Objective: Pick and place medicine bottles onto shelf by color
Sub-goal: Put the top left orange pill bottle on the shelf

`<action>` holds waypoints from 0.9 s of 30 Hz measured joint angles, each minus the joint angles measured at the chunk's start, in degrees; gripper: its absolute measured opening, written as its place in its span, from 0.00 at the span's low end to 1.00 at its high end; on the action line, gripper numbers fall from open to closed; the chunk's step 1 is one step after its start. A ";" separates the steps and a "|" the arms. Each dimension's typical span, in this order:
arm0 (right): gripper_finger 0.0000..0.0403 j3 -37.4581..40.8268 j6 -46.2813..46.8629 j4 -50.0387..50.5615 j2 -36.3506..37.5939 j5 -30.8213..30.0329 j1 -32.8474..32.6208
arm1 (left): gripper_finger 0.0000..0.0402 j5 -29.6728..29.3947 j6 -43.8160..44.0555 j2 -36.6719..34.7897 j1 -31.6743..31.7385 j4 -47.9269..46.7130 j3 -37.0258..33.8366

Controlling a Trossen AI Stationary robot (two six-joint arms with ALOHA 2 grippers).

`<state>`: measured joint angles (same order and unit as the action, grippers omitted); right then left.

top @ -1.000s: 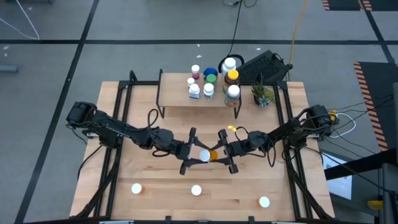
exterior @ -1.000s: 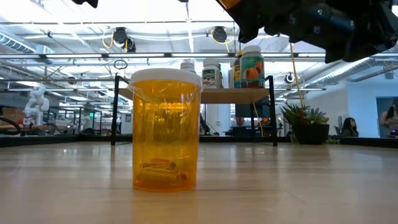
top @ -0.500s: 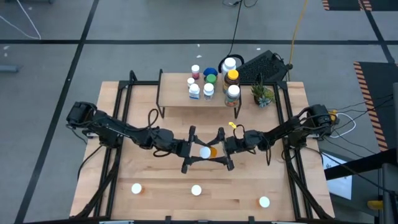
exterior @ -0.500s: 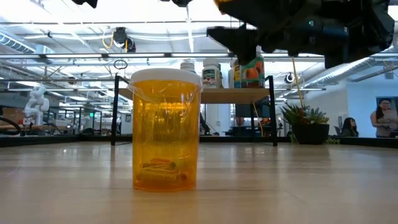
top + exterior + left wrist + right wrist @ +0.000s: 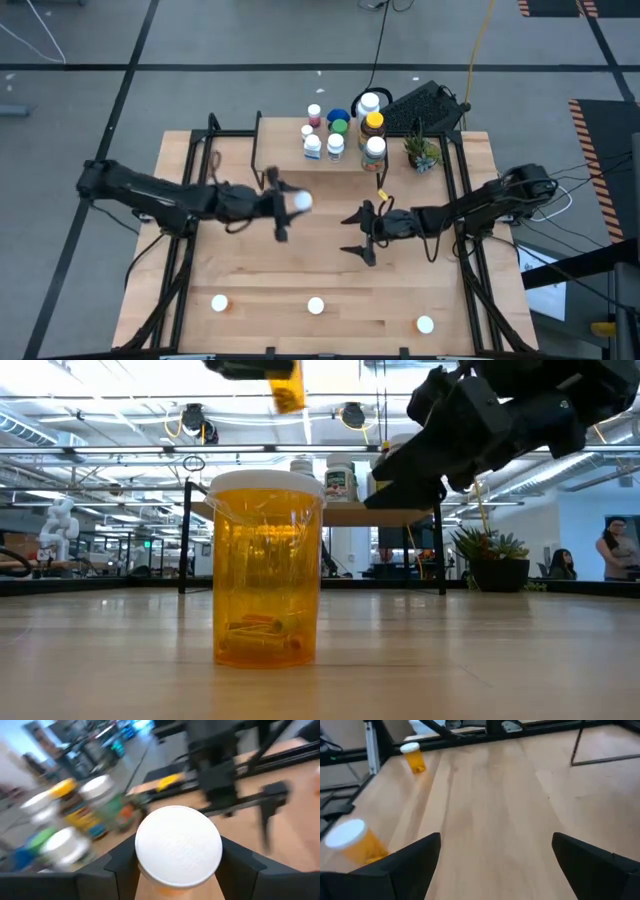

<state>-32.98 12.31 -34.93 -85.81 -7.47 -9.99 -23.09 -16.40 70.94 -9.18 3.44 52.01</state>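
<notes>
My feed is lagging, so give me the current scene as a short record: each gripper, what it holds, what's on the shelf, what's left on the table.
left gripper: raised over the table's middle, shut on an orange bottle with a white cap
right gripper: open, empty, over the table right of centre
shelf: a cluster of bottles at its right part, white, blue, green and amber among them
table: three white-capped orange bottles along the near edge
potted plant: right of the shelf

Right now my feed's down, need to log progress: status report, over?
Left gripper shut on orange bottle, airborne, short of shelf. Right gripper open, empty, mid-table. Three bottles left along near edge.
</notes>
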 joint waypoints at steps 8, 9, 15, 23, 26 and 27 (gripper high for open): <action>0.94 -0.01 7.17 3.76 -0.40 -4.38 -3.69 | 0.50 1.53 0.06 -7.69 15.76 -8.74 0.02; 0.94 0.01 7.74 4.39 -0.40 -5.40 -4.42 | 0.51 3.32 0.04 -7.68 18.44 -8.96 0.02; 0.94 0.01 7.96 5.63 -0.21 -15.35 -6.96 | 0.53 13.26 2.27 -3.25 33.98 -9.31 2.18; 0.94 0.01 6.91 6.51 -0.09 -16.49 -6.85 | 0.54 23.30 3.91 6.10 45.78 -10.33 7.22; 0.94 0.01 6.52 6.59 -0.09 -16.49 -6.85 | 0.54 25.21 4.46 9.89 48.24 -10.24 9.60; 0.94 0.01 6.45 6.59 -0.09 -16.49 -6.85 | 0.54 25.49 4.53 11.06 48.88 -10.46 10.46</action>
<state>-32.97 18.76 -28.34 -85.91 -23.97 -16.84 2.40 -11.87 81.99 39.70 -7.03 62.47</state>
